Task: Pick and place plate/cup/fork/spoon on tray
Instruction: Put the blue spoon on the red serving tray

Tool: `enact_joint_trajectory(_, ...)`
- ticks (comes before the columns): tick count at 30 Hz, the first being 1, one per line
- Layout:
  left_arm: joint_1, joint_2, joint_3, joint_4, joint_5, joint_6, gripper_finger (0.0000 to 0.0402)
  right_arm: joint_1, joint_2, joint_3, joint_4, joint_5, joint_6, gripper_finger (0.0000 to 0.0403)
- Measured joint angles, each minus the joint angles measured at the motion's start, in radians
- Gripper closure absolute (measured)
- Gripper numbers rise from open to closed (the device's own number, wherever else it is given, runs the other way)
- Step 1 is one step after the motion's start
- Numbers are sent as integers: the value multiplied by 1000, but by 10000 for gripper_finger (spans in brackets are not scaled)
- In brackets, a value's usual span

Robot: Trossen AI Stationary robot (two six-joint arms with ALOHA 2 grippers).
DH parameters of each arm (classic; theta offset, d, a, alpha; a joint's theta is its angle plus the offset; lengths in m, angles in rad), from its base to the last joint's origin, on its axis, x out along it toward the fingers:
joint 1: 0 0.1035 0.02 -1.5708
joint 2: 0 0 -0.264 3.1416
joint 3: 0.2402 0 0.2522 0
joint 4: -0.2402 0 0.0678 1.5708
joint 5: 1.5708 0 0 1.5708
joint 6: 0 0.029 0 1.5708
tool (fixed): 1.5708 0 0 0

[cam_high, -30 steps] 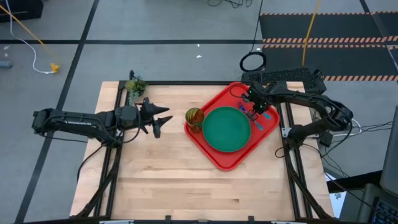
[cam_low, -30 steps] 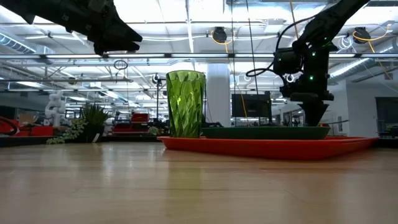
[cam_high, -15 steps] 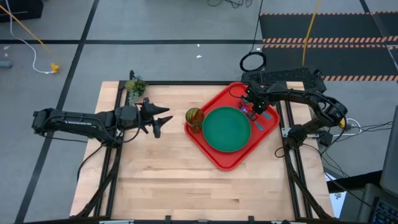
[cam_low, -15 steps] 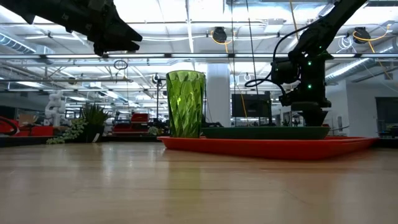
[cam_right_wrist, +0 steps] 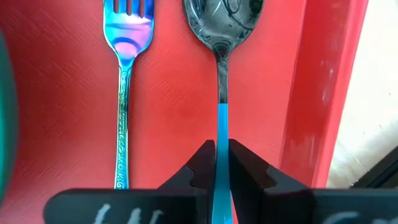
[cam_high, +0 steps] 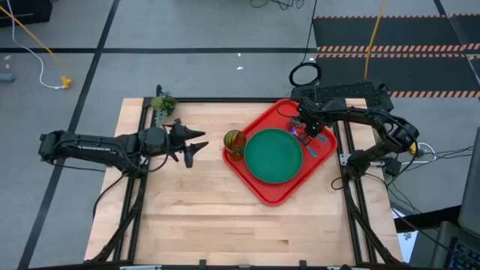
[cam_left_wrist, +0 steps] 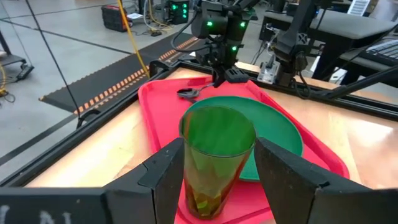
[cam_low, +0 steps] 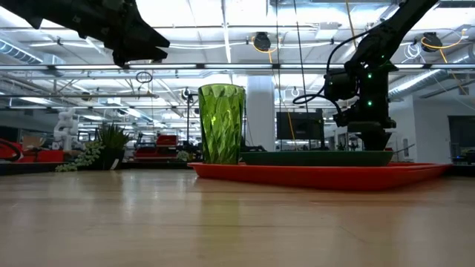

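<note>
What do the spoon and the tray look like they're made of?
Spoon: the bowl and neck look like dark polished metal, mirroring the room; the handle is light blue, coating or plastic I can't tell. The right tool is shut on that handle. Tray: likely red plastic with a fine textured surface.

Grey floor (cam_high: 187, 30); striped black mat (cam_high: 390, 34); wooden table (cam_high: 187, 202); bright ceiling lights (cam_low: 223, 15).

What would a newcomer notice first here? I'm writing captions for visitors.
The bright red tray at the table's right stands out, with the green plate in its middle and the cup at its left corner. Beyond the plate, the right gripper pinches the spoon beside the fork; the left gripper waits open, facing the cup.
</note>
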Motion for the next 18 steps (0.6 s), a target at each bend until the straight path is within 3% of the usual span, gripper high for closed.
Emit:
enact_joint_trajectory(7, 0, 0, 0, 1, 1, 0, 204, 0, 0, 0, -2, 0, 5, 362)
enact_joint_trajectory(18, 0, 0, 0, 2, 1, -1, 204, 1, -6, 0, -9, 0, 34, 273)
